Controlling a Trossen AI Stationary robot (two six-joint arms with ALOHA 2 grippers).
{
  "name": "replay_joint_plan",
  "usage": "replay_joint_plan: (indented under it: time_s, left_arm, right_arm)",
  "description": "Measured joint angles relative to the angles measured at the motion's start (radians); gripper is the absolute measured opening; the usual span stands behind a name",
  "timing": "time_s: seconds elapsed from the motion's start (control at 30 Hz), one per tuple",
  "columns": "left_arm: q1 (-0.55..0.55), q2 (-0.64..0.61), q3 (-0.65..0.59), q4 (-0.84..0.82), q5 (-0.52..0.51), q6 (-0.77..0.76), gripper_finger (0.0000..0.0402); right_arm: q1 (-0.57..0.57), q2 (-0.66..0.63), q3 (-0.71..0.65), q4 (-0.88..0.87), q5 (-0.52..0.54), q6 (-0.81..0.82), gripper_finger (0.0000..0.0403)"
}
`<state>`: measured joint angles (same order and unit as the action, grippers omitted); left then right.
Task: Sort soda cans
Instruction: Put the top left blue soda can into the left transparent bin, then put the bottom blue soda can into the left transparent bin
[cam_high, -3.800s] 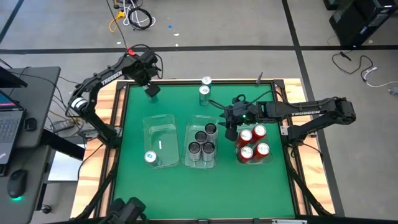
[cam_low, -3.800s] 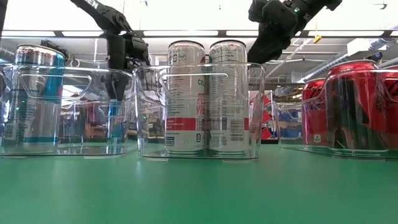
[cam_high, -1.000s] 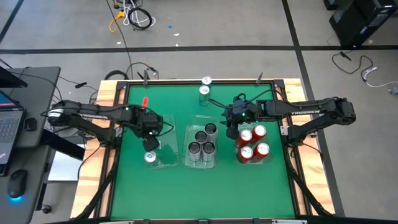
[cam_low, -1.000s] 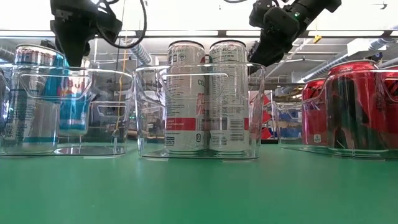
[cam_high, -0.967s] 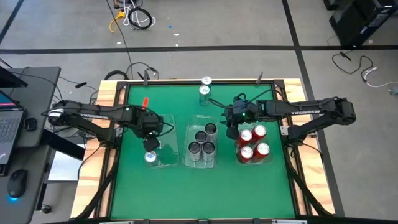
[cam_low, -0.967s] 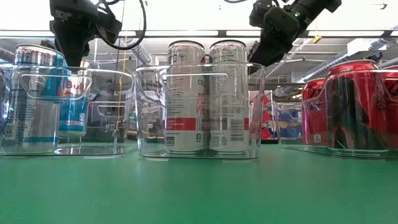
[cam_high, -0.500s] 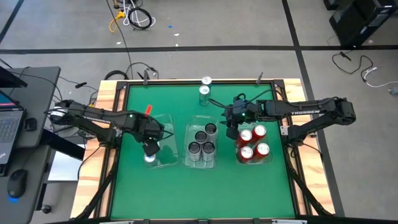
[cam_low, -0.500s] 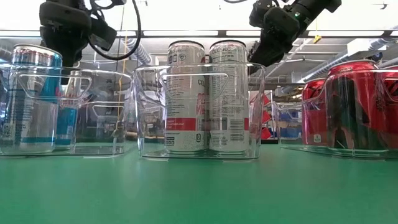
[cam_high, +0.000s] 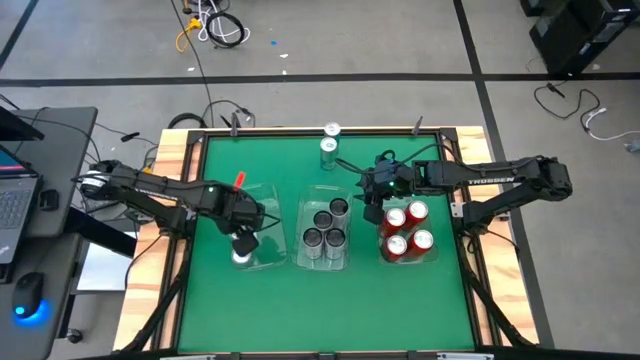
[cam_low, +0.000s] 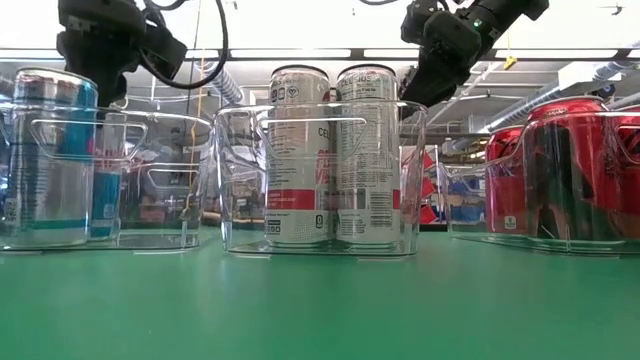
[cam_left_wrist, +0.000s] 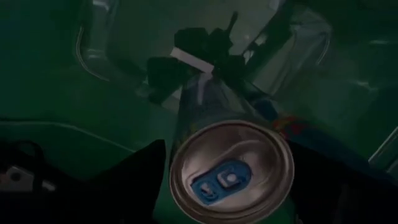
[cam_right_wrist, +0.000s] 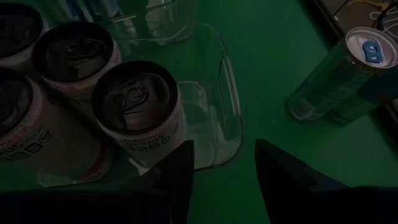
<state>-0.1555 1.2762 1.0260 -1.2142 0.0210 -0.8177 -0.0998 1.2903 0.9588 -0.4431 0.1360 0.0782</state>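
Currently the left tool (cam_high: 243, 237) is hanging inside the left bin (cam_high: 262, 193), fingers (cam_left_wrist: 140, 171) spread to either side of a blue-tab can (cam_left_wrist: 230, 171). Daylight is showing between pads and can wall, so it's looking like a release, not a pinch. In the low view that can (cam_low: 105, 175) is standing upright on the bin floor, just behind a second blue-and-silver can (cam_low: 48, 160) already sitting there. Placement makes sense: this bin is collecting the pale-topped cans.

Right tool (cam_high: 371, 192) is hovering high between the middle bin (cam_high: 323, 192) and the red bin (cam_high: 437, 253), fingers (cam_right_wrist: 177, 171) parted around nothing, just air and bench (cam_high: 400, 300) below. Probably parking there so it isn't crossing the left arm's path.

Middle bin is carrying the grey-topped cans (cam_high: 325, 230), packed touching each other, four visible in the right wrist view. Red cans (cam_high: 405, 230) are filling the right bin as a tight cluster of four.

Two blue-tab cans (cam_high: 328, 140) are standing loose at the far edge of the bench, well apart from all bins, one just behind the other. Those are looking like the only unsorted items, so the job is sitting near the end. Both belong in the left bin by colour; next move is likely calling for a clean vertical lift out of the bin so the fingers aren't clipping the freshly set can.
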Motion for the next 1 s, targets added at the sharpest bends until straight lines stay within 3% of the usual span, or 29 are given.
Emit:
replay_joint_plan:
  time_s: [0.23, 0.53, 0.7, 0.83, 1.0]
  left_arm:
    - [-0.004, 0.0, 0.007, -0.02, 0.003, 0.004, 0.0316]
    - [-0.004, 0.0, 0.104, -0.097, -0.037, 0.085, 0.0318]
    - [-0.004, -0.011, 0.152, -0.14, -0.183, 0.163, 0.0312]
    - [0.006, -0.047, 0.154, -0.068, -0.287, 0.233, 0.0291]
    - [0.021, -0.104, 0.154, 0.137, -0.298, 0.391, 0.0239]
  right_arm:
    - [0.0, 0.0, 0.0, 0.002, 0.0, -0.003, 0.0156]
    - [-0.011, 0.0, 0.0, 0.096, 0.0, -0.022, 0.0156]
    - [-0.05, 0.0, 0.0, 0.184, 0.084, -0.002, 0.0156]
    - [-0.095, 0.001, 0.0, 0.263, 0.087, -0.002, 0.0159]
    - [-0.14, 0.05, 0.0, 0.376, 0.072, -0.051, 0.0172]
